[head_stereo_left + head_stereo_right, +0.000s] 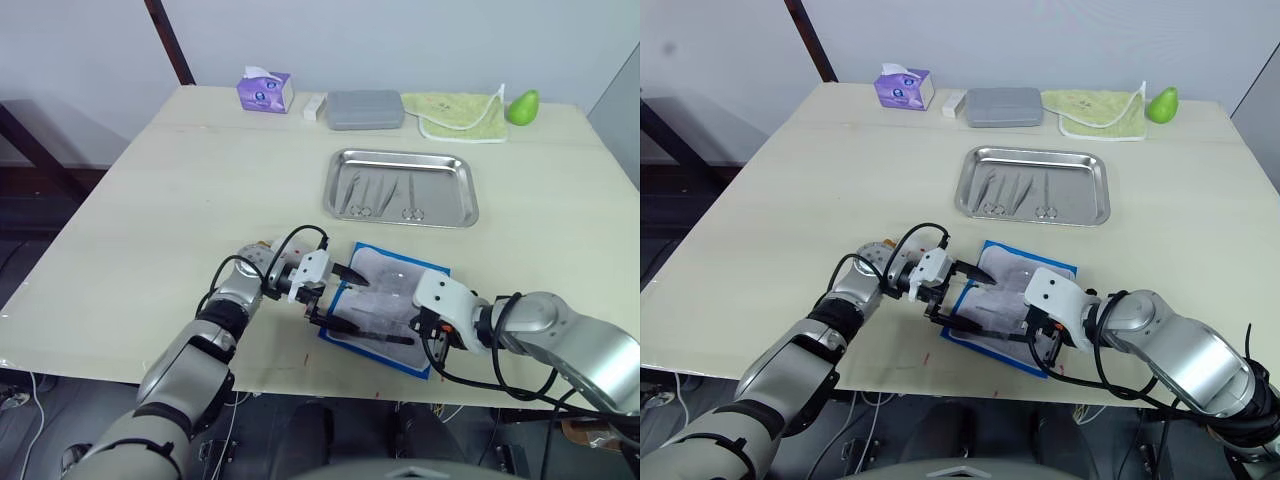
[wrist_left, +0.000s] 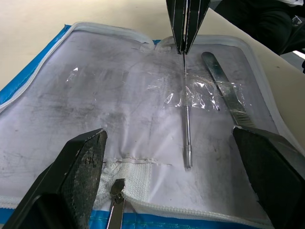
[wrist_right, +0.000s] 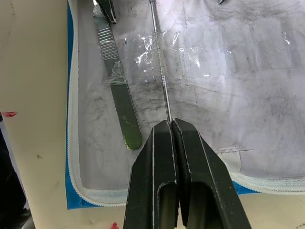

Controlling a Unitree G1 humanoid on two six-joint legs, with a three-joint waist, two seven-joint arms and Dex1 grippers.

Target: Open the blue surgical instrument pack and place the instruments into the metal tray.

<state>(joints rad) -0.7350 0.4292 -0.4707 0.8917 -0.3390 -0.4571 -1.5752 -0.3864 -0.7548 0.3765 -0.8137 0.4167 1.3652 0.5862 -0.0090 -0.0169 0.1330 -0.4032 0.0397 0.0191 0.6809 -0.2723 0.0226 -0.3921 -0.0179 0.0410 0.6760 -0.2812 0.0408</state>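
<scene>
Risk: the right pincer (image 3: 172, 125) is clamped on the tip of a thin silver probe (image 2: 187, 119) that passes under a clear plastic strap (image 2: 202, 95) on the lining; a lift straight up would likely snag the strap and drag the whole pack, or let the smooth rod slip from so small a bite.
Second risk: the left pincer (image 2: 169, 167), fingers wide apart over the pack's left edge, holds nothing down, so the sheet may ride up.
Pack: the blue surgical instrument pack (image 1: 345, 300) lies unfolded on the table (image 1: 180, 200), on the robot's side of the metal tray (image 1: 402, 157); blue edging, white zipper border, creased grey-white lining.
Beside the probe: a flat handle (image 3: 116, 86) with ribbed grip, dull metal, also under the strap.
Tray: shiny steel, rounded corners, raised rim; several ring-handled instruments (image 1: 385, 195) already lie inside, though their exact kinds are hard to tell.
</scene>
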